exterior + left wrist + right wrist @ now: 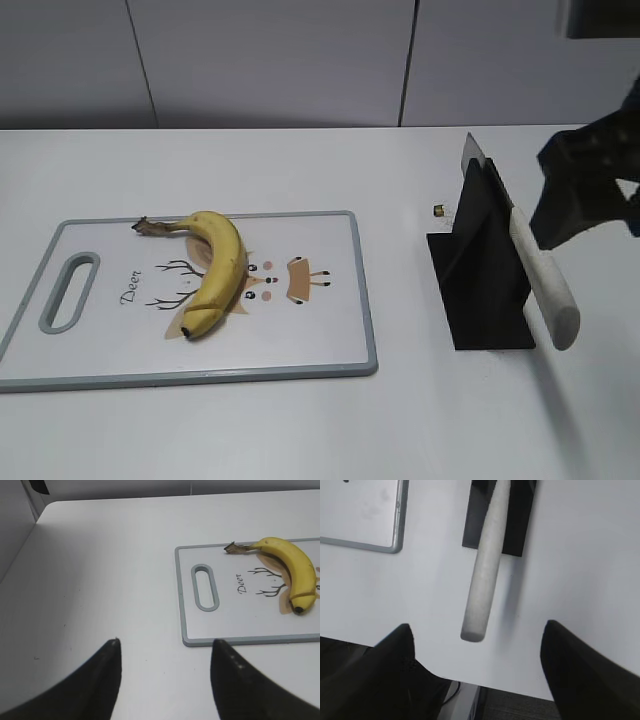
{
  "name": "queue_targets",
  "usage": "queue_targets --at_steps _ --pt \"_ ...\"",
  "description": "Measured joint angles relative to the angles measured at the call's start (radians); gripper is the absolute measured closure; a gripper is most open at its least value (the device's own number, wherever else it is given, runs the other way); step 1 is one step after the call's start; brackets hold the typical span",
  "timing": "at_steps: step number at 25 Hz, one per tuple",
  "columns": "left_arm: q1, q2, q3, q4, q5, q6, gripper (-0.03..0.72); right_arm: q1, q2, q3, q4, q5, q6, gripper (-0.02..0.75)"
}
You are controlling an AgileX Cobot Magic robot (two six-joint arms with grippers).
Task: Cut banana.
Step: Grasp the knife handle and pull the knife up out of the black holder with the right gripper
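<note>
The banana (215, 272) lies untouched on the cutting board (320, 350) at the left of the worktop (300, 430), while the knife (530, 270) sits in its black stand (480, 290), its pale handle jutting toward the front edge. The right claw (477, 645) hangs spread wide near the handle but not yet around it, and the left claw (165, 652) hovers open and empty, well left of the board. The main risk is a poor grasp: closing off-centre could tip the light stand or twist the blade, and with the left claw so far away the curved banana may roll under the cut.
</note>
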Motion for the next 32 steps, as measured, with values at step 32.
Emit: queue_targets --at_steps 32 --pt "0.000 0.000 0.000 0.000 0.000 0.000 0.137 0.000 0.375 -0.005 0.000 -0.044 0.060 0.378"
